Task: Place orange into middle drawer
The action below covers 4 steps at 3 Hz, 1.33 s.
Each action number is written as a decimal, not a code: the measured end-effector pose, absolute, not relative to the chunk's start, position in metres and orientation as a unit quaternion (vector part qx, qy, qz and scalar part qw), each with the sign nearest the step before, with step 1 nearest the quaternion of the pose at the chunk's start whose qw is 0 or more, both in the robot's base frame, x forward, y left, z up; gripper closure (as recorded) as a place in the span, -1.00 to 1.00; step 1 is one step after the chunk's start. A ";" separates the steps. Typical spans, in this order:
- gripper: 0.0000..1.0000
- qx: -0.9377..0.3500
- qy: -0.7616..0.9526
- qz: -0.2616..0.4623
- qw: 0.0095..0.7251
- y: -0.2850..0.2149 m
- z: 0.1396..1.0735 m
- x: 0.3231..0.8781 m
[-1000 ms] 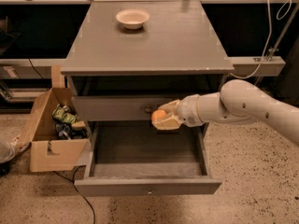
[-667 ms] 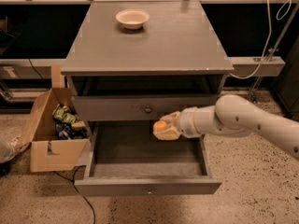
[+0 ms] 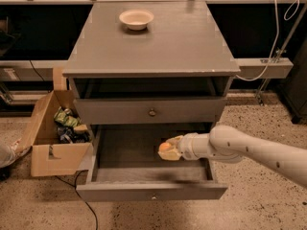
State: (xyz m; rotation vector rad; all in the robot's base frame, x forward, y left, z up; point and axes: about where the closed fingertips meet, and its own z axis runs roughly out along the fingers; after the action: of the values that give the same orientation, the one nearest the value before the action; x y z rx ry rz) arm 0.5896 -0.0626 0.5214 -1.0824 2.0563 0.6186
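Lowered since a second ago, the gripper (image 3: 169, 151) has come down from level with the upper drawer front (image 3: 115, 111) into the open middle drawer (image 3: 120, 192), carrying the orange (image 3: 164, 146) with it. Nearest is that drawer's pulled-out front with its small pale knob. Just behind it, over the right part of the bare drawer floor, the pincer is closed around the fruit, held low in the cavity; whether it touches the floor I cannot tell.

The orange looks small, firm and light. Its smooth skin makes it apt to roll once freed, so a hold across its widest part and a release close to the floor would suit.

The arm (image 3: 249, 150) reaches in from the right, forearm nearly level, wrist pointing left. Farther back, the upper drawer front is shut, and a white bowl (image 3: 136, 19) sits on the cabinet top.
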 end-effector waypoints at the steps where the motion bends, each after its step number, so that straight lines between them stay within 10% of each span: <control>1: 0.95 -0.408 0.810 0.256 0.334 -0.058 0.460 0.600; 4: -0.42 -0.434 0.814 0.269 0.278 -0.042 0.405 0.614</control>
State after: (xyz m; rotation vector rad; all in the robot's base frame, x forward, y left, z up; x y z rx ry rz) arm 0.6136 -0.0419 0.4050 -1.1636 2.1835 0.7213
